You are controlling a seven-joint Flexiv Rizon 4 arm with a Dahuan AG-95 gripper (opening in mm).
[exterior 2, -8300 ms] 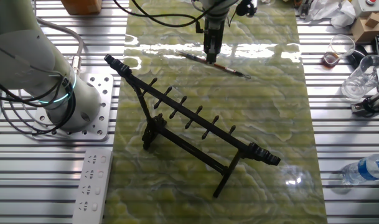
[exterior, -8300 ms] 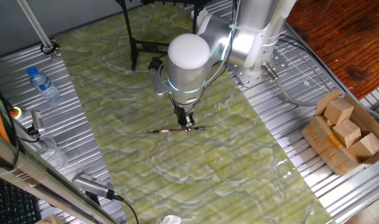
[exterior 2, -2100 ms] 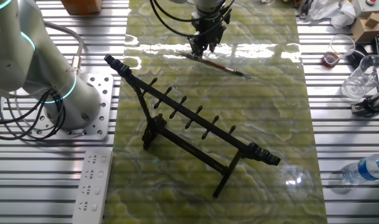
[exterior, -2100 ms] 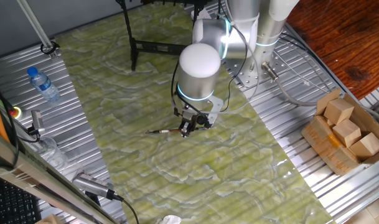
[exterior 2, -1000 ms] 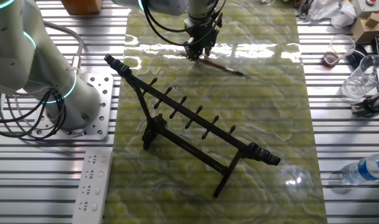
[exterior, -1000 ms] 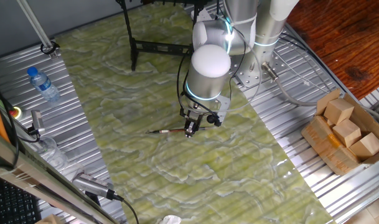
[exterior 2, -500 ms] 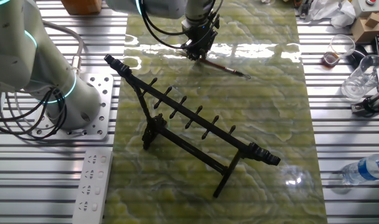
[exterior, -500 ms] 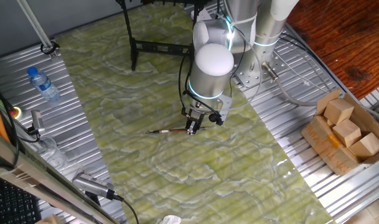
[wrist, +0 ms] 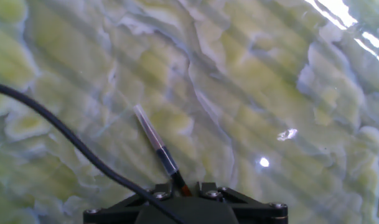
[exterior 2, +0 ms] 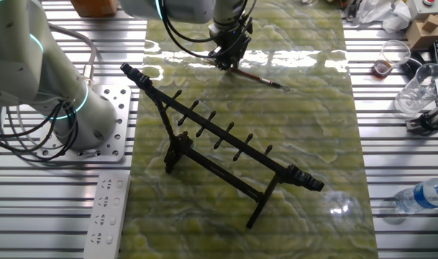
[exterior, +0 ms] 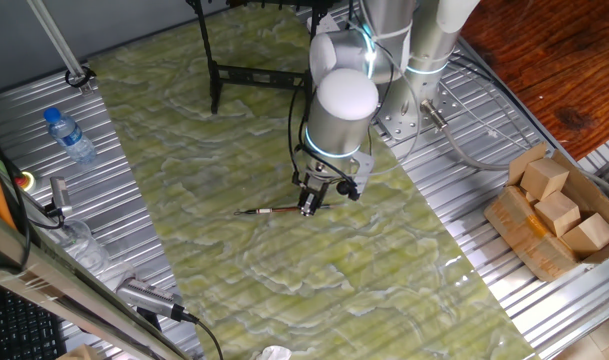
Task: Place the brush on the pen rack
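The brush (exterior: 269,211) lies flat on the green marbled mat, its dark tip pointing left in one fixed view. In the other fixed view the brush (exterior 2: 262,78) runs right from under my gripper (exterior 2: 226,65). My gripper (exterior: 305,209) sits low over the handle near the pale end. In the hand view the brush (wrist: 155,140) runs from its pale end back between my gripper's (wrist: 182,188) jaws, which stand either side of the reddish handle with a gap showing. The black pen rack (exterior 2: 226,140) stands apart on the mat; its pen rack (exterior: 234,72) foot shows at the far edge.
A water bottle (exterior: 69,135) and glasses (exterior 2: 413,90) stand on the slatted metal beside the mat. A cardboard box of wooden blocks (exterior: 554,210) sits at the right. A white power strip (exterior 2: 107,216) lies near the robot base (exterior 2: 67,108). A black cable (wrist: 71,143) crosses the hand view.
Over eight seconds my gripper shifted from the brush's middle toward its pale end and turned. In the last second it barely moved. The brush has stayed in place.
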